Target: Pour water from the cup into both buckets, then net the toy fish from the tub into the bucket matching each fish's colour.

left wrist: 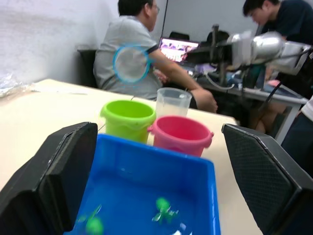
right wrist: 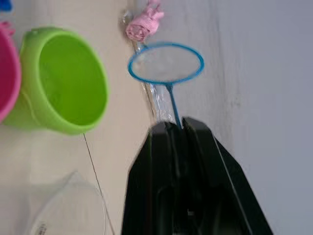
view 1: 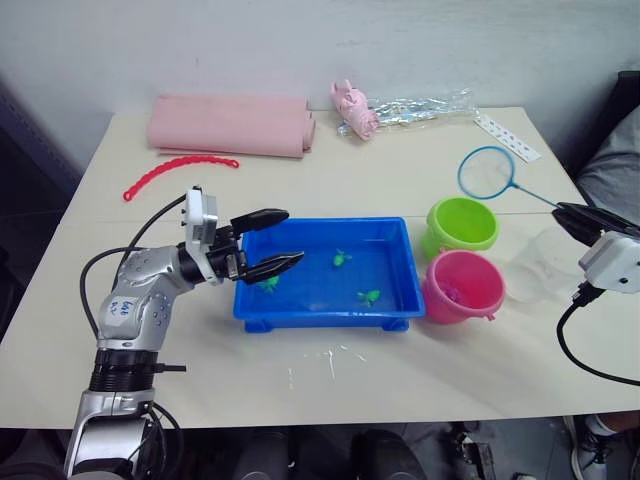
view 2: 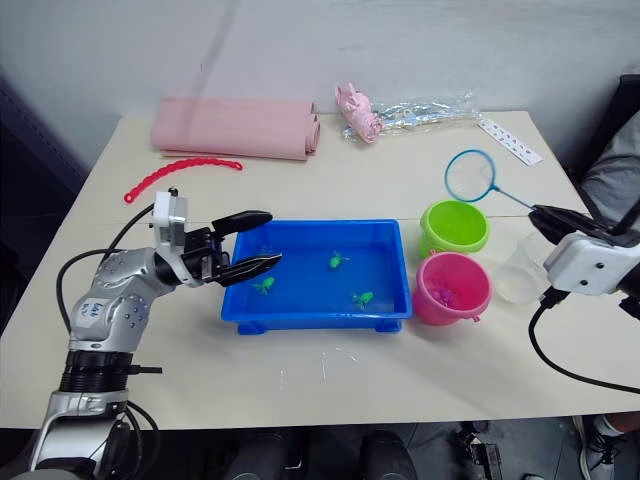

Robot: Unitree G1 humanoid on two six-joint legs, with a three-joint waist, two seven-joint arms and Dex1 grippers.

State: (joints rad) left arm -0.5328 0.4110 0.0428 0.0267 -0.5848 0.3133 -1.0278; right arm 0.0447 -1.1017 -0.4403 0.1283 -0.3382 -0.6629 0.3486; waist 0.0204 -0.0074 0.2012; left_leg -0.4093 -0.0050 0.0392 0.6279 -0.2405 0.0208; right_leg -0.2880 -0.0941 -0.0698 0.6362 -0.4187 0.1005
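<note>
Left gripper: your left gripper [view 1: 270,243] is spread wide, nothing between the fingers, hovering right over the left end of the blue tub [view 1: 322,314].
Right gripper: your right gripper [right wrist: 180,128] is pinched tight on the net's thin handle, over the table's right edge.
Net: the blue-rimmed net [view 1: 487,171] is held up off the table, its hoop out past the green bucket toward the far right corner.
Tub: it sits mid-table toward the near edge, long side running left to right.
Fish: you've got three green fish in the tub, one [view 1: 342,258] near the middle, one [view 1: 368,296] toward the near right corner, one [view 1: 268,284] at the left end under your open fingers.
Green bucket: the lime green bucket [view 1: 461,224] stands just beside the tub's far right corner.
Pink bucket: the pink bucket [view 1: 463,285] stands just nearer you than the green one, with small pink shapes inside that I can't make out clearly.
Cup: the clear measuring cup [view 2: 522,267] stands upright right of the pink bucket, beside your right gripper.
Table: a folded pink cloth [view 1: 232,125] lies along the far edge of the table [view 1: 420,380].
</note>
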